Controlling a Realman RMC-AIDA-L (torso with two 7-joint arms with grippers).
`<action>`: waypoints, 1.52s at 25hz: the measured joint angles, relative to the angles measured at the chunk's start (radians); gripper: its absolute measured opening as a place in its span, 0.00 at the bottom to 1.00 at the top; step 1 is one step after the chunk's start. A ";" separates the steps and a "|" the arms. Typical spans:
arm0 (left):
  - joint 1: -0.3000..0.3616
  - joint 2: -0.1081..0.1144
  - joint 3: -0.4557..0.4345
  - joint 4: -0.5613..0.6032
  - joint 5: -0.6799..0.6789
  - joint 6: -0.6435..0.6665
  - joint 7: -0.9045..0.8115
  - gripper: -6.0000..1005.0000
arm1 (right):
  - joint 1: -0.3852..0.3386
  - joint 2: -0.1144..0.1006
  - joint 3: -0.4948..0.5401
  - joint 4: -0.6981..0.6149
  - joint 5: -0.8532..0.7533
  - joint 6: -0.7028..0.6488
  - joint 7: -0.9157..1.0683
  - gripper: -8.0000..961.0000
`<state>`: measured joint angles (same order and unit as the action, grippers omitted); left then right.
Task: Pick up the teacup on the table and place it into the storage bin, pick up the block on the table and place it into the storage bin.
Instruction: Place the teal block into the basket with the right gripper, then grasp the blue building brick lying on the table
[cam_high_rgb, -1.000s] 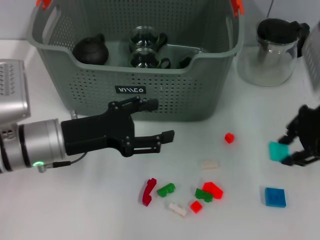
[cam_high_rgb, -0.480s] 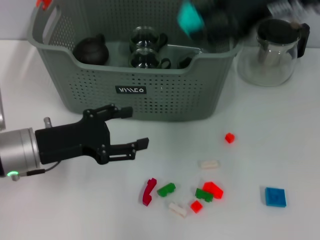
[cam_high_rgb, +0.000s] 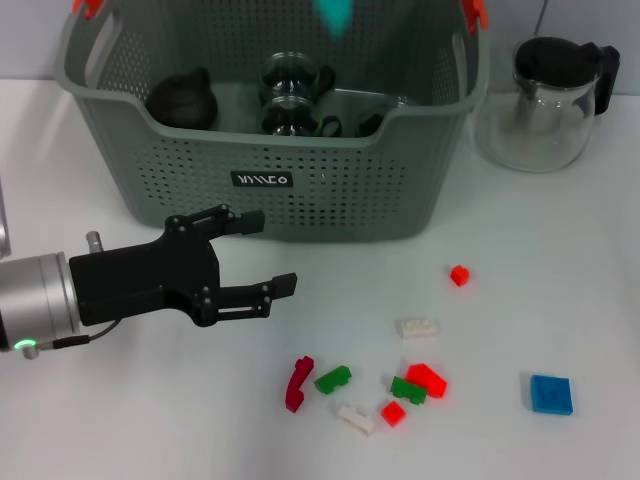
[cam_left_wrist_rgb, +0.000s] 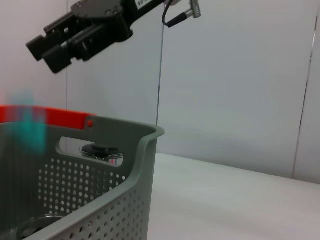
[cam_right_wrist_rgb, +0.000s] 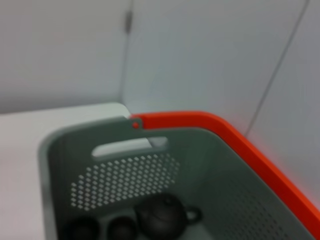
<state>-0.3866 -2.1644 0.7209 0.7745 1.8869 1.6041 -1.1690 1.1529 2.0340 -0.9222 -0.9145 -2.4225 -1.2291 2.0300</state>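
Even, bright light with soft shadows; the falling teal block (cam_high_rgb: 333, 15) is motion-blurred, and the right wrist view is hazy.

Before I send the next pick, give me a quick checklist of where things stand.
1. Left gripper empty, jaws open, over the table in front of the storage bin: ok.
2. Right gripper above the bin's rim, clear of it: ok.
3. Teal block settled in the bin: not ok, it is in mid-air above it.
4. Teacups in the bin: ok.
5. Table cleared of blocks: not ok, blue block and small pieces remain.
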 joint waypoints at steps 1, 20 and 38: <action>0.000 0.000 0.000 0.000 0.000 -0.001 0.000 0.86 | 0.001 0.001 -0.003 0.000 -0.010 0.006 0.004 0.54; -0.001 0.000 -0.002 0.000 0.000 0.007 -0.003 0.86 | -0.315 -0.103 -0.008 -0.192 0.297 -0.735 -0.207 0.97; -0.004 0.000 -0.011 -0.011 -0.003 -0.015 -0.003 0.86 | -0.429 0.066 -0.287 -0.250 -0.299 -0.549 -0.083 0.96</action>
<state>-0.3911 -2.1646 0.7100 0.7631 1.8841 1.5888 -1.1720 0.7240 2.0996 -1.2094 -1.1642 -2.7211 -1.7782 1.9474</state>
